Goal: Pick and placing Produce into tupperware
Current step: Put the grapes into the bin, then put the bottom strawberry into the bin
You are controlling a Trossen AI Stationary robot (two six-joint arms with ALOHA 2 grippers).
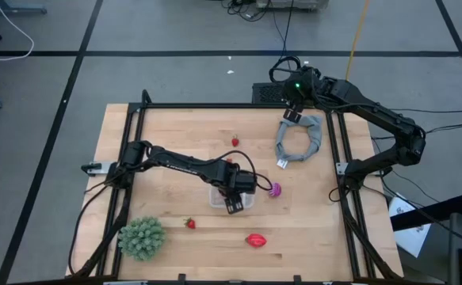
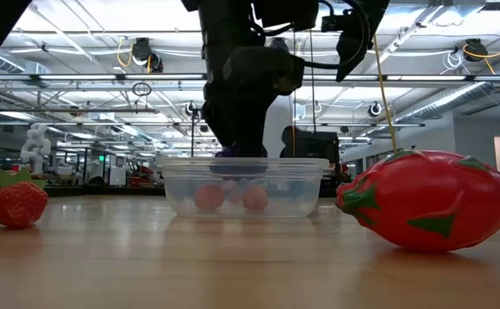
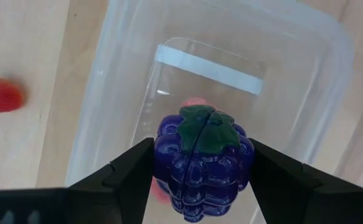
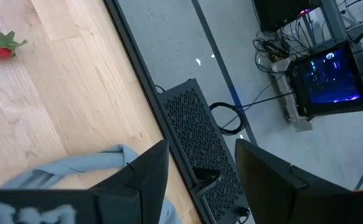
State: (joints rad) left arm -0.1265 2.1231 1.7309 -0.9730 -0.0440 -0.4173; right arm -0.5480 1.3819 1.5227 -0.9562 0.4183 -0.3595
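1. Two red pieces already lie in the tupperware (image 2: pixel 243 184), seen through its clear wall in the low view; it sits just right of the middle of the surface (image 1: pixel 175 134).
2. The left hand (image 3: pixel 201 167) hangs directly over the tub, pinching a dark purple grape cluster (image 3: pixel 202 163) between its fingers (image 3: pixel 131 167). The fruit is held stem-leaf up above the open mouth, probably so that it can fall straight in among the others once let go.
3. The grip sits on the cluster's broad sides, which likely keeps the bumpy toy from twisting out.
4. The right hand (image 1: pixel 292 116) waits at about 1 o'clock on the surface, over the grey cloth ring (image 1: pixel 300 139), its fingers (image 4: pixel 145 175) spread with nothing between them; parked there, it stays clear of the tub.
5. Produce not yet gathered: a magenta piece (image 1: pixel 275 189) just off the tub at 3 o'clock, a strawberry (image 1: pixel 235 142) at 12 o'clock, another small strawberry (image 1: pixel 189 223) at 7 o'clock, and a larger red oval (image 1: pixel 255 239) at 5 o'clock.
6. The green spiky ball (image 1: pixel 142 237) rests at 8 o'clock, well apart from the tub.
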